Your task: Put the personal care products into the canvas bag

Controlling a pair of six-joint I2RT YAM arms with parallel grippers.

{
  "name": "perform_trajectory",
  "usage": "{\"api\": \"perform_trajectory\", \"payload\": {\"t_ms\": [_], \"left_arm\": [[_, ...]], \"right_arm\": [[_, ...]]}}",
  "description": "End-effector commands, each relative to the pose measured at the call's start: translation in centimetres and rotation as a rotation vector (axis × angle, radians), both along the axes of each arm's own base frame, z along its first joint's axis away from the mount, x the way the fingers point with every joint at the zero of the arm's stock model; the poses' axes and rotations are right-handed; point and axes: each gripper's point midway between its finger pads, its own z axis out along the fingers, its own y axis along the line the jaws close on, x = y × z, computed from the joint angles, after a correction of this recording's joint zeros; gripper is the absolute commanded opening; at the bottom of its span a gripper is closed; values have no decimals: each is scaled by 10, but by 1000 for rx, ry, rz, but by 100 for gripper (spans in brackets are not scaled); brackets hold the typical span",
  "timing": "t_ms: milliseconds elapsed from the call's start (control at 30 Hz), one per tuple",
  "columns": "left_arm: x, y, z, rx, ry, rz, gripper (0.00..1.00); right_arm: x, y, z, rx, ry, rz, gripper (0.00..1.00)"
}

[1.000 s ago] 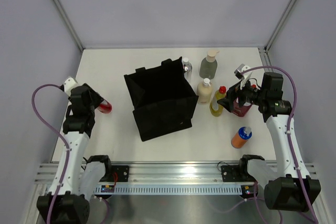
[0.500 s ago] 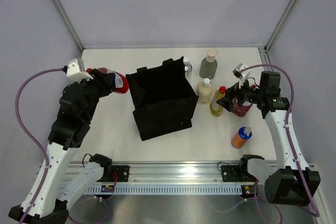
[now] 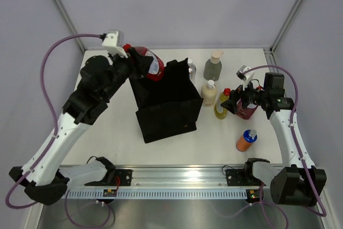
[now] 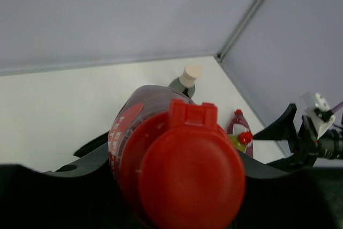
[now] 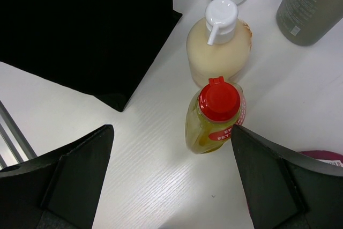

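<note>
Pinching red bottle [image 3: 153, 66], left end effector [image 3: 137, 64] above canvas bag [image 3: 166, 108]; right end effector [image 3: 230, 102] spread over yellow bottle [image 5: 214, 116].

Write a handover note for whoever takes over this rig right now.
Left gripper: shut on the red-capped red bottle, raised at the far-left corner of the canvas bag, not released.
Right gripper: open, jaws either side of the yellow bottle, not gripping.
On the table right of the bag: clear bottle, grey-green pump bottle, cream bottle, dark red bottle, orange bottle.
Done: nothing seen inside the bag; its interior is dark.
Left: drop the red bottle in, then the six others.
</note>
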Motion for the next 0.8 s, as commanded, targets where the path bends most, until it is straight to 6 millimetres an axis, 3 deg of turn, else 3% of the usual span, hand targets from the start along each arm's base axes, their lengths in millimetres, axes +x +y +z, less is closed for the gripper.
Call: {"api": "perform_trajectory", "payload": {"t_ms": [0,33,267,500,633,767], "left_arm": [[0,-35,36,-39,-125,-115,0],[9,-47,19,-7,-93,-128,0],[23,-100,-61,154,32,-217,0],[13,-139,-101,207,79,-374,0],[12,-149,-137,225,120,-413,0],[14,-159,-164,241,149,-453,13]], "right_arm": [[2,-1,2,-18,-21,6,100],[2,-2,2,-20,-22,4,99],[3,-3,2,-25,-26,0,100],[3,-4,3,-31,-28,-5,100],[3,-5,3,-37,-34,-9,99],[3,-5,4,-37,-35,-9,99]]}}
